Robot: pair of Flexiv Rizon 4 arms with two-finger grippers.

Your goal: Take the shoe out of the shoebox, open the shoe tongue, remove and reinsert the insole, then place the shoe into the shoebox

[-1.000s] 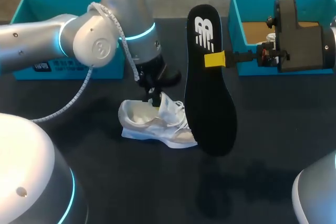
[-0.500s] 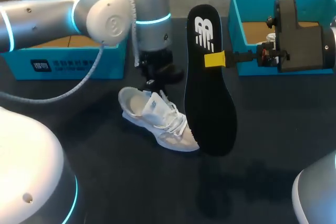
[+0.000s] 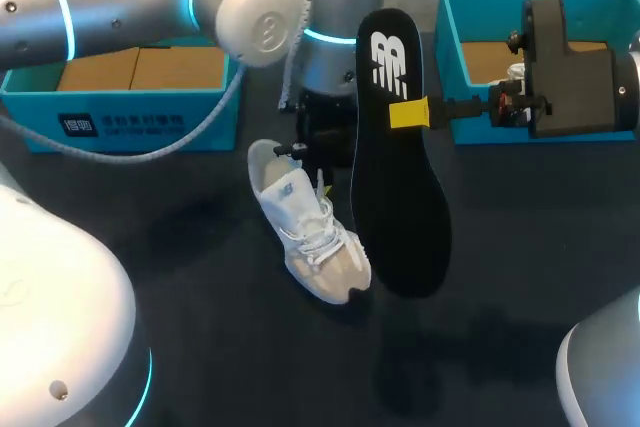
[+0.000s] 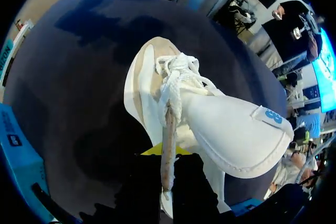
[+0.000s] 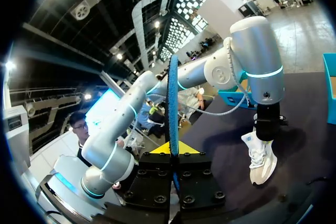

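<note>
The shoe hangs above the worktop, toe down, with its long axis running up to the left jaws, which pinch its tongue. Just beside it, off the worktop, the insole hangs upright, pinched by the right jaws.

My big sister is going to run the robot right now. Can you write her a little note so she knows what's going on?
Left gripper: shut on the white shoe near its tongue, toe pointing down toward the table.
Right gripper: shut on the black insole, held up in the air beside the shoe.
Done: shoe out of the shoebox, insole out.
Left: put the insole back in, then the shoe into the shoebox.
</note>
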